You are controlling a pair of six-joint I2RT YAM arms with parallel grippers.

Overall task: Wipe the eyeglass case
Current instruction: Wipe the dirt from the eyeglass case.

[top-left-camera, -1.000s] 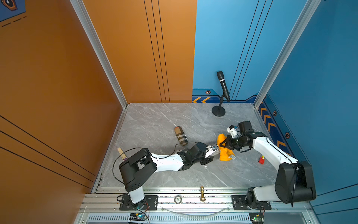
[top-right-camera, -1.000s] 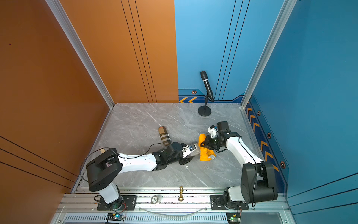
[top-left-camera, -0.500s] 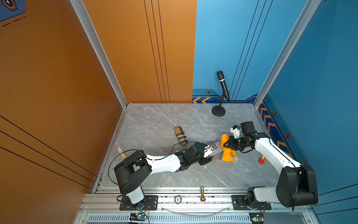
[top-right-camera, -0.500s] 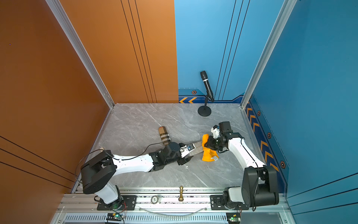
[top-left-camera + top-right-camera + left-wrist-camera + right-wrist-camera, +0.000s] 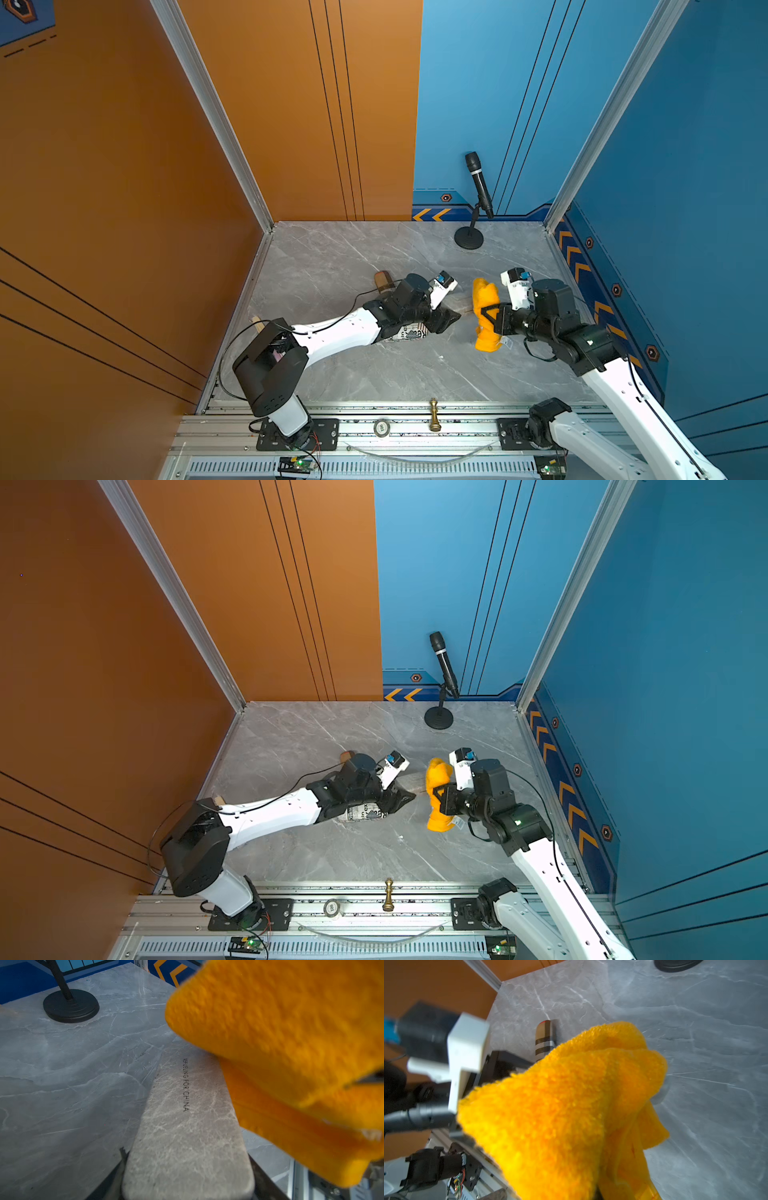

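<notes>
The left arm [image 5: 345, 332] has turned its wrist. The small white camera on it now sits closer to the back edge of the bench [image 5: 332, 257] than it did a second ago. The left jaws are pinching the near end of the eyeglass case [image 5: 187, 1126], one on each side, so I think the case has turned too. The case is grey with white lines, much like the bench. It is held near the middle of the bench, a bit toward the right edge. It points at the orange cloth [image 5: 484, 299].

The right arm [image 5: 552, 320] has lifted the cloth higher above the bench. The right jaws are pressed together on the cloth, pinching a fold of it. The rest of the cloth is bunched in a big soft lump. In the left wrist view it covers the far end of the case and looks like it touches it there.

This looks like the middle of the wiping. I think the turn brings a new side of the case to the cloth. Most of the side with the writing is bare, so it likely needs more rubbing. The microphone stand [image 5: 468, 240] is well apart from all this.
</notes>
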